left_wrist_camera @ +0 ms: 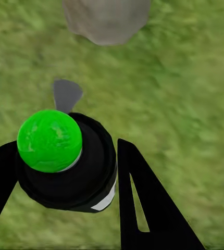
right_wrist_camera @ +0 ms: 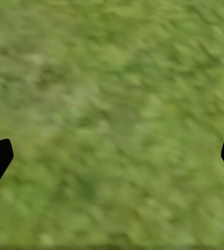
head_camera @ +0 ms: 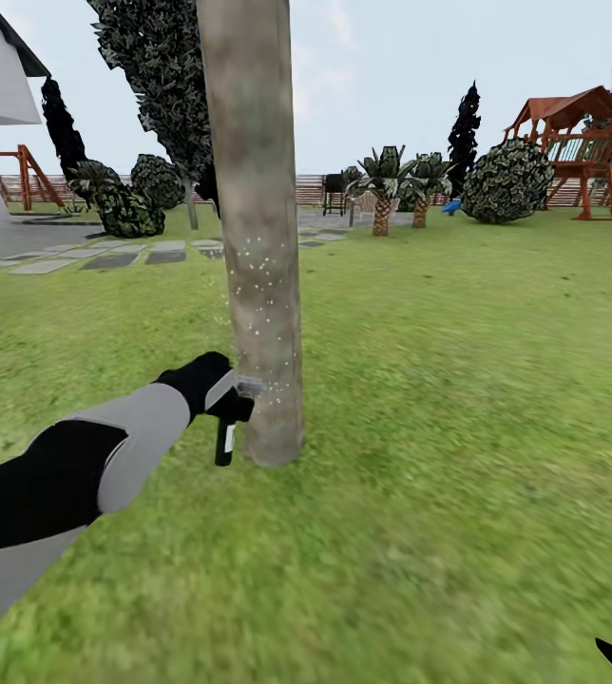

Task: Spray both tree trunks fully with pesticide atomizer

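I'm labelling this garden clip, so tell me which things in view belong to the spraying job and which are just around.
Job:
tree trunk, speckled with spray
pesticide atomizer, gripped in the left gripper
lawn

Just around:
wooden playhouse
short palms
round bushes
stepping stones

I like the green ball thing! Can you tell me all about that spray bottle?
The pesticide atomizer is a small black bottle with a round bright green cap and a white label patch. The left gripper holds it low beside the tree trunk, its grey nozzle pointing at the bark, where tiny white spray specks show.
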Motion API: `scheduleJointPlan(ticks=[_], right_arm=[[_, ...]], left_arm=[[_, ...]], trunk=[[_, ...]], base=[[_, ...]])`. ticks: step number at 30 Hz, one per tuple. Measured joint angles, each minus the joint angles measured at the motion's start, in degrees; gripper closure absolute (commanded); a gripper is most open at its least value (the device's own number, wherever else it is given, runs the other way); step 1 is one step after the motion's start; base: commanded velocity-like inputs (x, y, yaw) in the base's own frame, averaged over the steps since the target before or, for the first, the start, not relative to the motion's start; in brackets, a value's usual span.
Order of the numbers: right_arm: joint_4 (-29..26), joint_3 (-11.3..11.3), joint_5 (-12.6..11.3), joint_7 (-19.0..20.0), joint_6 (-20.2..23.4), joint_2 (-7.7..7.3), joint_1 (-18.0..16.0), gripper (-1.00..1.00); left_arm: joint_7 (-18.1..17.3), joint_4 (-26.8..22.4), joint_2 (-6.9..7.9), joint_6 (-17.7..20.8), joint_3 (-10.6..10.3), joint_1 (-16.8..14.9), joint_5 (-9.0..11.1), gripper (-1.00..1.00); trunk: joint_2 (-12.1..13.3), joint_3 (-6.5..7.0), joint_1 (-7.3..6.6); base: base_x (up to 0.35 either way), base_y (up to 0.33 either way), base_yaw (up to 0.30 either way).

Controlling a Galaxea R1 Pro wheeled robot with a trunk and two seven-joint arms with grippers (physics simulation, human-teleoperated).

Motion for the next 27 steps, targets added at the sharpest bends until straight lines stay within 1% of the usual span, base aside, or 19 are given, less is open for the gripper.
scheduleJointPlan(ticks=[2,5,7,11,13,15,16,17,21,24,27], right_arm=[[0.0,0.0,0.0,0.0,0.0,0.0,0.0,-1.0],[0.0,0.0,0.0,0.0,-0.1,0.03,0.0,-1.0],[-0.1,0.0,0.0,0.0,-0.1,0.07,0.0,-1.0],[-0.1,0.0,0.0,0.0,0.0,0.09,0.0,-1.0],[-0.1,0.0,0.0,0.0,-0.1,0.13,0.0,-1.0],[-0.1,0.1,0.0,0.0,0.0,0.26,0.0,-1.0],[-0.1,0.1,0.0,0.0,0.0,0.29,0.0,-1.0],[-0.1,0.1,0.0,0.1,0.0,0.32,0.0,-1.0],[-0.1,0.1,0.0,0.1,0.0,0.35,0.0,-1.0],[-0.1,0.0,0.0,0.1,0.0,0.35,0.0,-1.0],[-0.1,0.1,0.0,0.0,0.0,0.35,0.0,-1.0]], left_arm=[[0.0,0.0,0.0,-0.6,0.0,1.5,0.0,1.0],[0.1,0.0,0.04,-3.0,0.1,3.8,0.0,1.0],[0.1,0.0,0.07,-3.5,0.0,5.1,0.0,1.0],[0.0,0.1,-0.02,-4.1,0.0,6.2,0.1,1.0],[0.0,0.0,-0.06,-6.1,0.0,7.5,0.2,1.0],[-0.1,0.0,-0.14,-10.4,0.1,9.7,0.2,1.0],[-0.1,0.0,-0.15,-11.7,0.0,10.4,0.2,1.0],[-0.1,0.0,-0.16,-12.9,0.0,11.5,0.2,1.0],[-0.1,0.0,-0.12,-14.5,0.1,13.7,0.3,1.0],[0.0,-0.1,-0.1,-16.5,0.1,14.3,0.3,1.0],[0.0,-0.3,-0.12,-17.4,0.1,14.5,0.7,1.0]], trunk=[[0.0,0.0,0.0],[0.0,0.0,0.0],[0.0,0.0,0.0],[0.0,0.01,-0.01],[0.0,0.0,0.0],[0.0,0.0,0.0],[0.0,0.0,0.0],[0.0,0.0,0.0],[0.0,0.01,0.0],[0.0,0.01,-0.01],[0.0,0.01,-0.01]], base=[[0.0,0.0,0.0],[0.0,0.0,0.0],[0.0,0.0,0.002],[0.0,0.0,0.182],[0.0,0.0,0.244],[0.0,0.0,0.252],[0.0,-0.076,0.255],[0.0,-0.16,0.255],[0.0,-0.282,0.255],[0.0,-0.318,0.188],[0.0,-0.323,0.038]])
